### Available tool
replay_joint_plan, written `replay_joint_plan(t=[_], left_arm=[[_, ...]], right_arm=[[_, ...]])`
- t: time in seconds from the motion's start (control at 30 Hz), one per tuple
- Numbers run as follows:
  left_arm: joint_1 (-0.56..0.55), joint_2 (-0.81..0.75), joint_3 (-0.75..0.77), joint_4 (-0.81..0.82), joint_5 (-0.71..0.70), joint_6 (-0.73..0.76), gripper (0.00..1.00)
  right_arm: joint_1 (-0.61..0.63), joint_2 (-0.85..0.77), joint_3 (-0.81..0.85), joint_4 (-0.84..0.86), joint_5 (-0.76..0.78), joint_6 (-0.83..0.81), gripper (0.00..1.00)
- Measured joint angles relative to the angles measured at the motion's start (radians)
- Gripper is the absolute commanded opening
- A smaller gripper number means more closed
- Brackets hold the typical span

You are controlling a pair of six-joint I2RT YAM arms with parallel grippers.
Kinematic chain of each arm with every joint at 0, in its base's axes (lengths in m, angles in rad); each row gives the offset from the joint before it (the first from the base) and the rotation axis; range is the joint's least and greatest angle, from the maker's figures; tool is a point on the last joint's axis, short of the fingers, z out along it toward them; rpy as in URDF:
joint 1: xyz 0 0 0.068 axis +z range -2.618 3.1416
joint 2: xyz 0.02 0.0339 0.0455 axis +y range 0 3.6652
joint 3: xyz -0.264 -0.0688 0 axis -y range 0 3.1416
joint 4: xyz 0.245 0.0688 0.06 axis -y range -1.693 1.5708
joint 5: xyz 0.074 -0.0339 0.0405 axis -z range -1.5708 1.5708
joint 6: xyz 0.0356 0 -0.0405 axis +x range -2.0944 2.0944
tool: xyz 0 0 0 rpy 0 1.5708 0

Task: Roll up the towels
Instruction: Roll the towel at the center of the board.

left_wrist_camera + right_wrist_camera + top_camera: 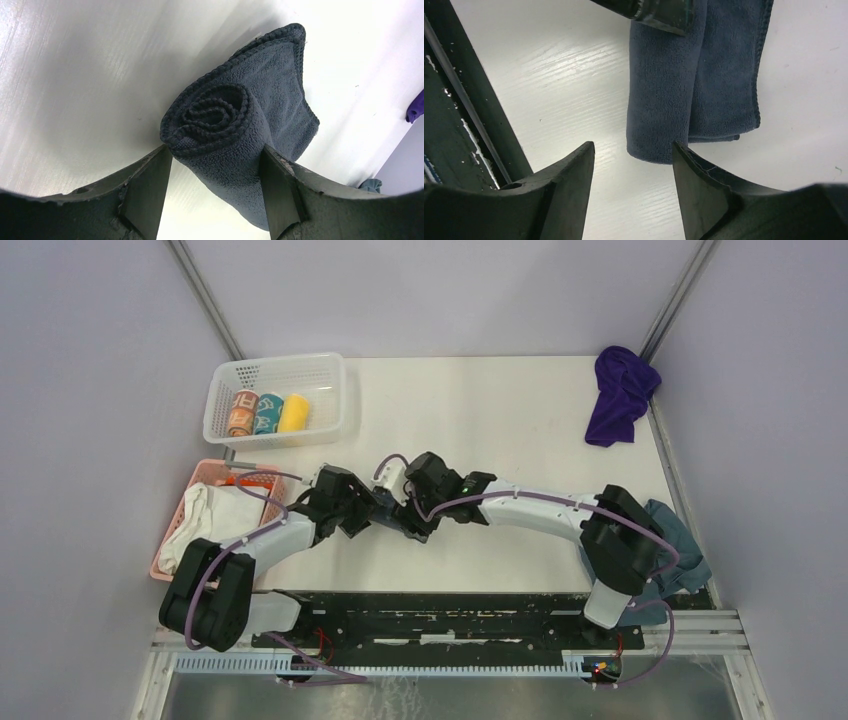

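Left gripper (214, 150) pinched the rolled slate-grey towel (220, 115) across its sides, near-centre of the table (75, 75). Right gripper (631, 145) was spread and empty, just off the roll's end. The loose tail (285, 85) wasn't wrapped. My call: light squeeze, tuck the tail under. Purple towel (620, 390) lay crumpled at the far right.

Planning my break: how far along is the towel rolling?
Done: three rolls sit in the white basket. In hand: the dark grey towel, partly rolled, between the left gripper's jaws. Left: finishing it, then the crumpled purple and blue-grey towels.
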Motion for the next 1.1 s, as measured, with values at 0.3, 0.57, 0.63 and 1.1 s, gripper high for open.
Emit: replay_joint_plan(t=[0.3,0.57,0.63,1.1], left_arm=[[0.0,0.022,0.009,0.018,0.001,0.0,0.72],[0.0,0.078,0.045,0.046,0.002,0.001,0.72],[0.002,0.099,0.061,0.05,0.002,0.002,0.72],[0.061,0.114,0.095,0.038,0.046,0.036,0.85]], right_arm=[[0.052,0.075,-0.005,0.062,0.088,-0.084,0.64],[0.055,0.172,-0.012,0.13,0.17,-0.123,0.6],[0.055,0.181,-0.011,0.141,0.188,-0.131,0.57],[0.019,0.212,0.069,0.044,0.082,-0.107,0.35]])
